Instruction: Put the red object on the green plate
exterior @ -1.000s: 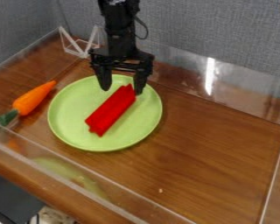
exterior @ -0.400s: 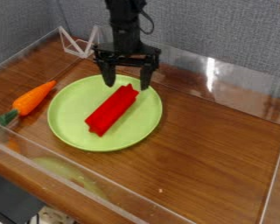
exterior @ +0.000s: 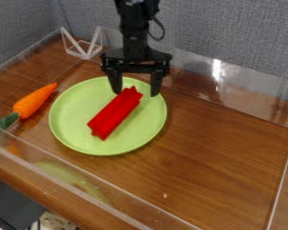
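Note:
The red object (exterior: 114,113), a bright red bar, lies flat and diagonal on the green plate (exterior: 69,121), a round lime-green plate left of the table's middle. My gripper (exterior: 137,88) hangs pointing down just above the bar's far right end. Its black fingers (exterior: 114,83) stand wide apart with nothing between them, and they do not touch the bar.
An orange carrot with a green top (exterior: 32,101) lies on the wooden table left of the plate. A white wire stand (exterior: 79,41) sits at the back left. Clear plastic walls (exterior: 230,76) ring the table.
The gripper has shifted a little to the right and slightly up, and its fingers have turned about the vertical. It stays open. The red bar has not moved on the plate.

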`<move>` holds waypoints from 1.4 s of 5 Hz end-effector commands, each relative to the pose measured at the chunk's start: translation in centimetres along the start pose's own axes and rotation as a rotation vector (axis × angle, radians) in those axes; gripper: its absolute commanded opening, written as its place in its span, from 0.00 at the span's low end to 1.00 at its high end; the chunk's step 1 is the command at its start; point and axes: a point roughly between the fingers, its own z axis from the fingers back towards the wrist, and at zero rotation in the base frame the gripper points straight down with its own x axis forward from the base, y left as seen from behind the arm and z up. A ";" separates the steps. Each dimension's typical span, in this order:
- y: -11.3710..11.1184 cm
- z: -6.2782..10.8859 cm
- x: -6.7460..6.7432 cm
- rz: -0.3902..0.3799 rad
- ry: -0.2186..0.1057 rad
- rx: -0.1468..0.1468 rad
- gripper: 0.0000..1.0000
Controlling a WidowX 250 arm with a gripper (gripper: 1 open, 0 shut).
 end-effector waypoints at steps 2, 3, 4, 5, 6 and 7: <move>0.5 1.0 1.3 0.067 -0.070 -0.005 1.00; 0.7 1.0 1.9 0.094 -0.068 0.007 1.00; 0.1 2.1 1.8 0.104 -0.062 0.015 1.00; -0.7 3.1 1.2 0.120 -0.057 0.013 1.00; 0.1 4.1 0.2 0.158 -0.045 -0.005 1.00; 1.5 3.9 -0.2 0.189 -0.034 -0.005 1.00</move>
